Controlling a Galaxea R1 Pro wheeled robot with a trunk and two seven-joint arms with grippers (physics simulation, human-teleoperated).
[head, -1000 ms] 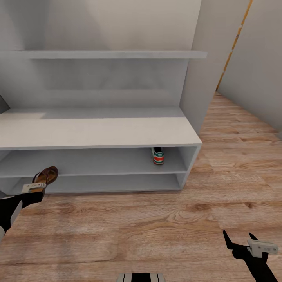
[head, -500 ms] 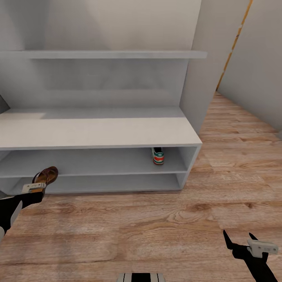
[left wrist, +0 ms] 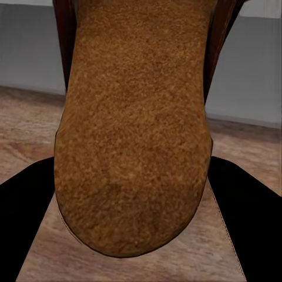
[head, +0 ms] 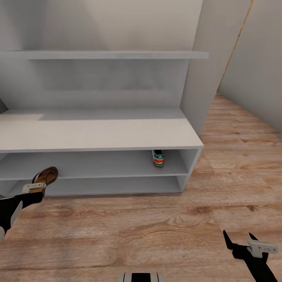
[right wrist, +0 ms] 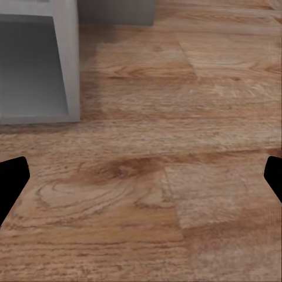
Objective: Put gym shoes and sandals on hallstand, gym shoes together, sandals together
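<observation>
The right gripper (right wrist: pixel 141 176) hung with its dark fingertips (right wrist: pixel 12 176) spread wide over the corridor floor (right wrist: pixel 176 117), near the hallstand's (right wrist: pixel 64 59) end panel.

The head camera looked forward and down on the hallstand (head: pixel 98 133) and corridor floor (head: pixel 164 227). The left wrist camera sat very close behind a sandal (left wrist: pixel 132 126). The right wrist camera faced the floor, sharing the hallstand's end corner with the head view.

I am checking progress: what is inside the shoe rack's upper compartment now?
One gym shoe stands near the right end of the hallstand. The left gripper, holding a sandal, covers part of the left end.
</observation>
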